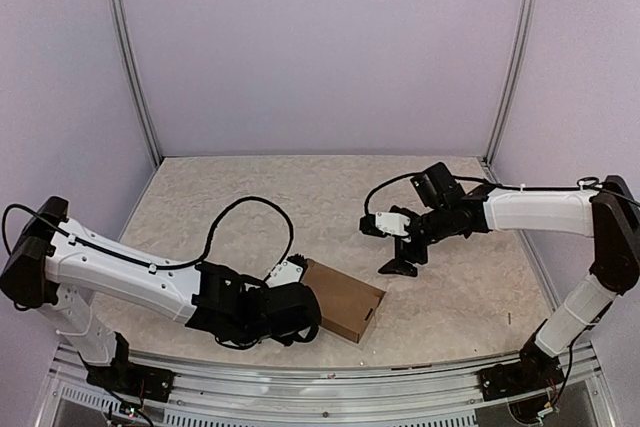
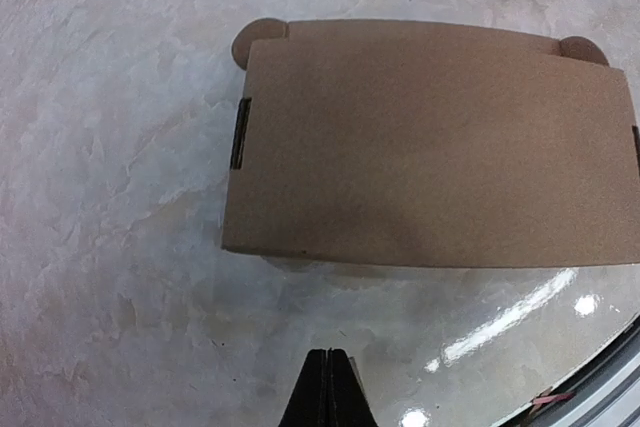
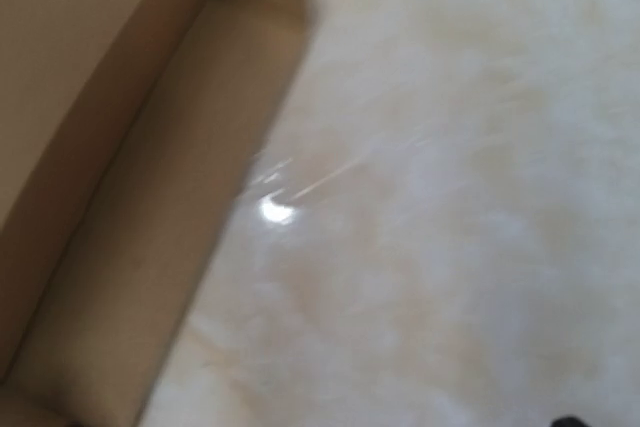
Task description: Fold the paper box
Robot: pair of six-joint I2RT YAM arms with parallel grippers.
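Two grippers flank the work. At left, the left gripper (image 2: 326,392) has its fingers pressed together on nothing, tips aimed at the paper box (image 1: 345,299) but apart from it. The box lies on the table (image 1: 250,187) near the front edge and looks almost done: the walls are up, the lid is flat on top, and rounded tabs (image 2: 260,42) stick out at the far corners. Tucking these seems to be what remains. At right, the right gripper (image 1: 386,247) is near the box's far corner, jaws spread wide and empty.
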